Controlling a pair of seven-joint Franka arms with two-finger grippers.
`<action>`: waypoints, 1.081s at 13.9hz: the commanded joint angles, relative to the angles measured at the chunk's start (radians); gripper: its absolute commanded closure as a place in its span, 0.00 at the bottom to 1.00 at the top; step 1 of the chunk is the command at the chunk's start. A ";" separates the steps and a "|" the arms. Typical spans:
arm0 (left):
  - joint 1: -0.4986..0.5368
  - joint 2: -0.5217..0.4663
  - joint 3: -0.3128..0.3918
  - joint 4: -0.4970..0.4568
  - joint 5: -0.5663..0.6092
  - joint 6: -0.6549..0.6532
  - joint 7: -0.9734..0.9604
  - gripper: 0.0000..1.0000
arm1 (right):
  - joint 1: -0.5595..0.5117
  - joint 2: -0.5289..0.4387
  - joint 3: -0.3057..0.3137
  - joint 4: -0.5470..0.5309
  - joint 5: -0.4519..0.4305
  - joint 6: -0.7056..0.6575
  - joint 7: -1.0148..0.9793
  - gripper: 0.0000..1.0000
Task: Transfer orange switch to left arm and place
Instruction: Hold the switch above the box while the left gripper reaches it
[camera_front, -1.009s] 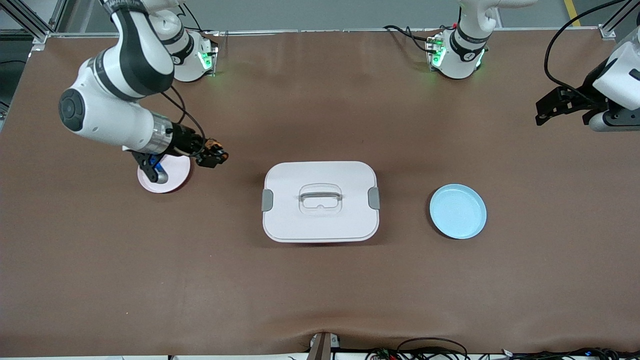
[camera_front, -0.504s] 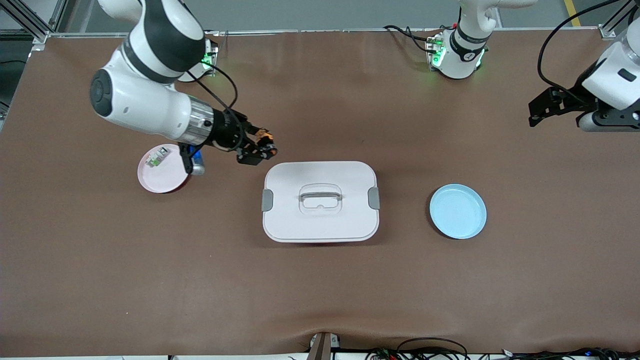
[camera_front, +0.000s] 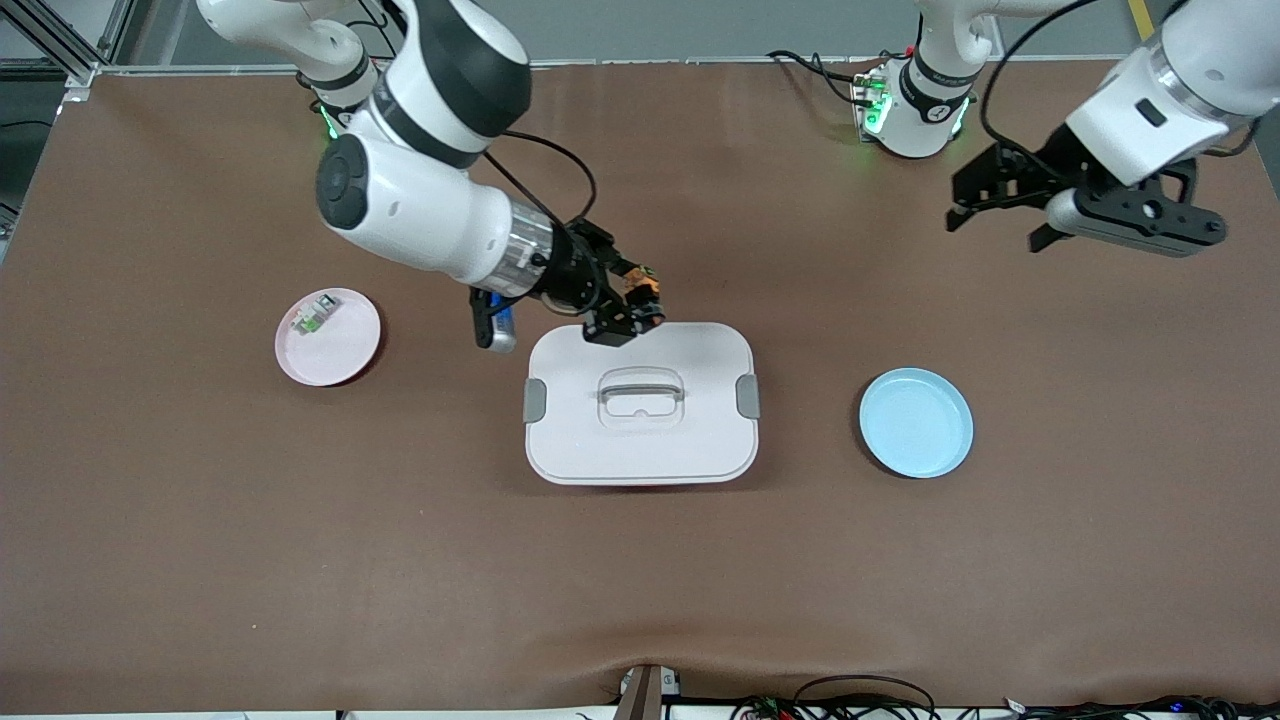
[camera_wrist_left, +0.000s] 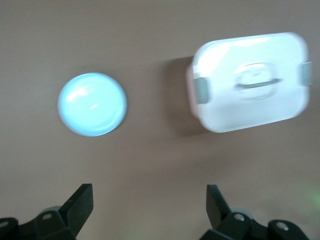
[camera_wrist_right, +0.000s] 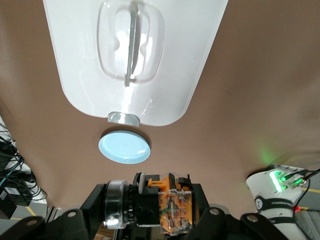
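**Colleague:** How far along are you?

**Me:** About halfway by my reckoning. I have the orange switch (camera_front: 643, 290) clenched in the right gripper (camera_front: 628, 312), up in the air over the edge of the box (camera_front: 640, 445) that lies toward the robots' bases. The right wrist view shows it pinched between the fingers, orange cap sideways. The handover is not yet done, and neither is the set-down. I take the blue plate (camera_front: 916, 422) as the goal, but that is a guess.

**Colleague:** And the left side?

**Me:** The left gripper (camera_front: 1000, 207) hangs released, jaws wide and holding nothing, over the bare desk (camera_front: 200, 560) between its base and the blue plate.

**Colleague:** What changed from a second ago?

**Me:** The right arm has carried the switch from beside the pink plate (camera_front: 345, 350) to the box edge. That plate is now uncovered, with a small green-and-clear part (camera_front: 311, 316) left on it. The left arm has swung in from the desk's end toward the middle. Box and blue plate have not shifted.
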 joint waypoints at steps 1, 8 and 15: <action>0.002 0.006 -0.039 -0.011 -0.095 0.050 -0.012 0.00 | 0.033 0.075 -0.012 0.117 0.011 0.023 0.081 1.00; -0.002 0.108 -0.107 -0.075 -0.351 0.309 -0.102 0.00 | 0.069 0.144 -0.016 0.248 0.004 0.022 0.212 1.00; -0.018 0.176 -0.150 -0.074 -0.467 0.457 -0.177 0.00 | 0.082 0.178 -0.016 0.330 0.005 0.023 0.281 1.00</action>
